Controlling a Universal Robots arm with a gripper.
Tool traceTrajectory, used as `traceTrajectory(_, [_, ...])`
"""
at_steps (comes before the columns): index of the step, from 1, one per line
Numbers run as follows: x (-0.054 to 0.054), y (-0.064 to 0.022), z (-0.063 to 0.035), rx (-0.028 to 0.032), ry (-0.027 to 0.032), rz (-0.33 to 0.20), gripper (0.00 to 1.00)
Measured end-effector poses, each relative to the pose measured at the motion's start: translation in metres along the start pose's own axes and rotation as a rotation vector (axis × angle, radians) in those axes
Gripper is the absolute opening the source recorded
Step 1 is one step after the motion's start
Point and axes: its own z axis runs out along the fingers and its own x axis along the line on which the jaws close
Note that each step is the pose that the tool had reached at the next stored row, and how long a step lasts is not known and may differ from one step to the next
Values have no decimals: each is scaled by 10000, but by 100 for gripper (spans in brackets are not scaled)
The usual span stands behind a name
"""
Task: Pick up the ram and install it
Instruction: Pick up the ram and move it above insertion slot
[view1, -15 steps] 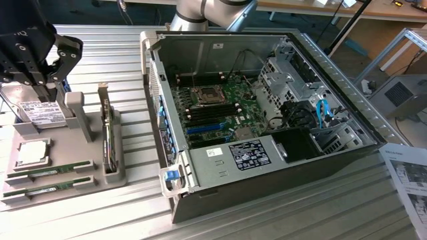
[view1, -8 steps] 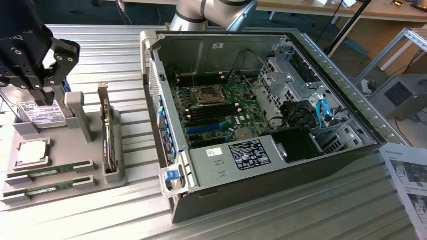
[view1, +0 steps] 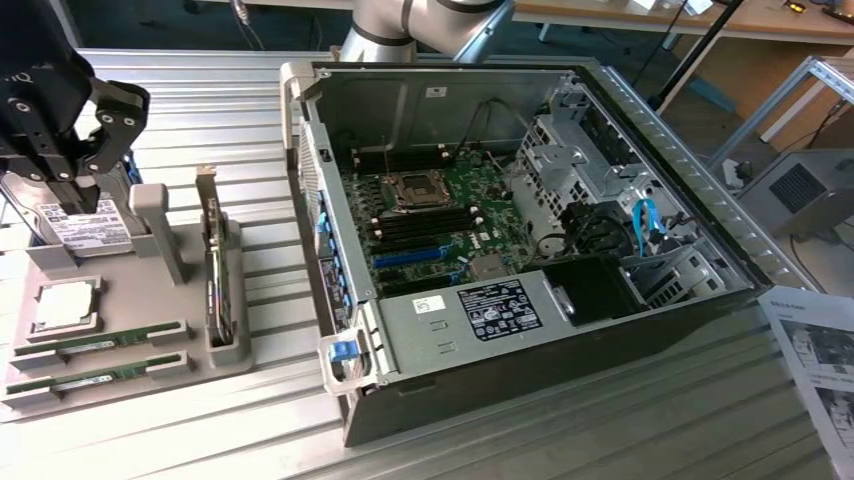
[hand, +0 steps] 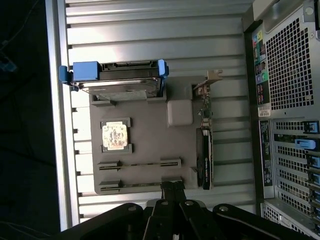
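Note:
Two ram sticks, thin green boards, stand on edge in slots of a grey holder (view1: 160, 330): one ram stick (view1: 104, 340) (hand: 140, 164) and a second ram stick (view1: 96, 376) (hand: 132, 188) beside it, nearer the holder's edge. My black gripper (view1: 70, 185) (hand: 172, 189) hangs high above the holder, over its hard-drive end in the exterior view. Its fingers (hand: 168, 192) are pressed together with nothing between them. The open PC case (view1: 534, 250) lies to the exterior view's right, with the motherboard (view1: 427, 225) and its black memory slots exposed.
The holder also carries a silver processor chip (view1: 64, 305) (hand: 116, 136), a hard drive with a blue bracket (view1: 83, 225) (hand: 117, 75) and an upright expansion card (view1: 214, 280) (hand: 204, 150). Everything rests on a ribbed metal table (view1: 254, 110). Papers (view1: 814, 350) lie at the exterior view's right.

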Motion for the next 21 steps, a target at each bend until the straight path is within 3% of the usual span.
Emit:
traceTrajectory(13, [0,0,0,-2,2,-60,11])
traceTrajectory(21, [0,0,1,-22,36,-901,11])
